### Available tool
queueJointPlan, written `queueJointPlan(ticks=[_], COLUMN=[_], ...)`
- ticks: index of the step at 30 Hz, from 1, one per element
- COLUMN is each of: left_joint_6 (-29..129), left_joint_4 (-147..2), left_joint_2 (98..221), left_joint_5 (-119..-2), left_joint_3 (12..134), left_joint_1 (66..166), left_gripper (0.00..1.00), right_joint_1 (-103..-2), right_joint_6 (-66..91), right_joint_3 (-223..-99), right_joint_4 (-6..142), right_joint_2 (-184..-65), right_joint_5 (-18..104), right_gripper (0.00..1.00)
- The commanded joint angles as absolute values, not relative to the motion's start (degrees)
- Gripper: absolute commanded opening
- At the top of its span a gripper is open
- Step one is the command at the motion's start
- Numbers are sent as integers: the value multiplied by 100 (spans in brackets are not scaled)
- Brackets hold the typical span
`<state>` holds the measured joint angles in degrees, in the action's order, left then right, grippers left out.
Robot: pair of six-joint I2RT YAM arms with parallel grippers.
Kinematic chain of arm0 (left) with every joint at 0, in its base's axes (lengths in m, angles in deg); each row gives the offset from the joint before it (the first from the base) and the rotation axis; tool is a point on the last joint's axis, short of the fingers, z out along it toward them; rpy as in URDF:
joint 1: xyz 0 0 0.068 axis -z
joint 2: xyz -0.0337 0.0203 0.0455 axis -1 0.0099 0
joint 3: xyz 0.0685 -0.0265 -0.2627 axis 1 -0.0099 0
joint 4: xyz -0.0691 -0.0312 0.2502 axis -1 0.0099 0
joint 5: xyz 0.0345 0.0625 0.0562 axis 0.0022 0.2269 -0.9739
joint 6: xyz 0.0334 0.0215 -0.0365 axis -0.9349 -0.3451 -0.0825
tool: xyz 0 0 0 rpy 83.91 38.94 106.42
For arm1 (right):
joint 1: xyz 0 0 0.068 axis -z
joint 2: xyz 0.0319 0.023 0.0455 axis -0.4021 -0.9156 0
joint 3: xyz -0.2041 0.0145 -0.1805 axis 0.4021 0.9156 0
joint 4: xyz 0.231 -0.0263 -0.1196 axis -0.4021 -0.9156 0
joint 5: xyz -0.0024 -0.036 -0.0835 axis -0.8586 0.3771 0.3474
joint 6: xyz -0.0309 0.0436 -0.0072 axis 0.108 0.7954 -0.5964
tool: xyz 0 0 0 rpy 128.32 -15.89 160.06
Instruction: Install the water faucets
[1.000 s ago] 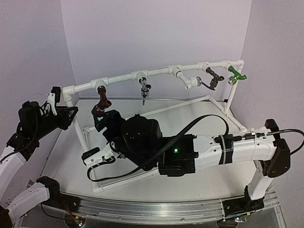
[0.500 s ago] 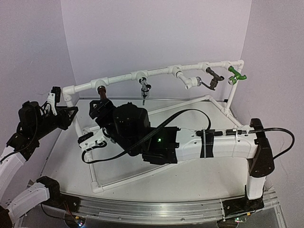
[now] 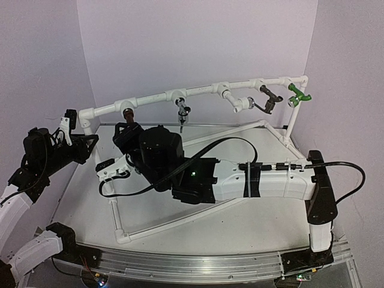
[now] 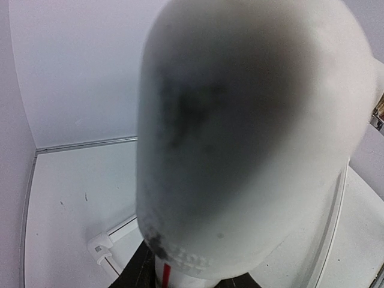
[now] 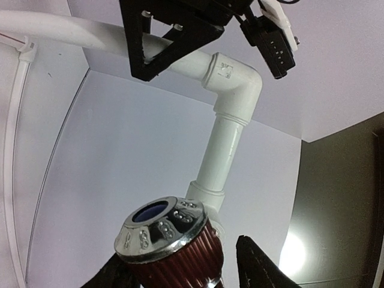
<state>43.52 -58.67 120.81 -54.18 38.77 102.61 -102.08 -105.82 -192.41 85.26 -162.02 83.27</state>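
The dark brown faucet (image 3: 127, 113) hangs from the leftmost tee of the white PVC pipe frame (image 3: 198, 90). In the right wrist view its chrome-capped, red-ribbed knob (image 5: 165, 237) sits between my right gripper's (image 5: 180, 264) fingers. The left finger touches it and the right finger stands a small gap off, so the jaws are open around it. In the top view my right gripper (image 3: 127, 133) hides most of this faucet. My left gripper (image 3: 68, 121) is shut on the frame's left upright post, just below the corner elbow (image 5: 231, 78). The chrome (image 3: 182, 114), white (image 3: 241, 104), bronze (image 3: 269, 99) and green (image 3: 298, 95) faucets hang along the top bar.
The frame's lower rails (image 3: 156, 223) lie on the white table under my right arm (image 3: 264, 180), which stretches across from right to left. A blurred white pipe (image 4: 240, 120) fills the left wrist view. Purple walls close in at the back and both sides.
My right arm has swung left and back, bringing its gripper up to the dark brown faucet at the left tee. The left arm has not moved.
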Motion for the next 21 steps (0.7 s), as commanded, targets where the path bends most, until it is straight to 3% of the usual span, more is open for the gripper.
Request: queueJointPlan(ticks=[1, 11, 17, 21], left_joint_6=[4841, 4858, 4859, 4863], left_joint_4=[-5387, -5386, -5383, -5389], left_joint_2=[12296, 12298, 12320, 12330], left_joint_5=[-4889, -4854, -4815, -4802], left_joint_3=[3904, 3904, 3910, 3913], left_joint_1=[10386, 10391, 10392, 10390], left_gripper=[1, 1, 1, 1], right_joint_1=[-10110, -10036, -10023, -10000], right_joint_6=[-10323, -9198, -7586, -6286], right_joint_3=[-19634, -20024, -20063, -20030], right_joint_4=[8986, 9146, 9146, 9181], right_joint_2=[-16394, -16701, -16659, -16544], right_joint_5=[8466, 8852, 8878, 8749], right_gripper=[47, 19, 13, 0])
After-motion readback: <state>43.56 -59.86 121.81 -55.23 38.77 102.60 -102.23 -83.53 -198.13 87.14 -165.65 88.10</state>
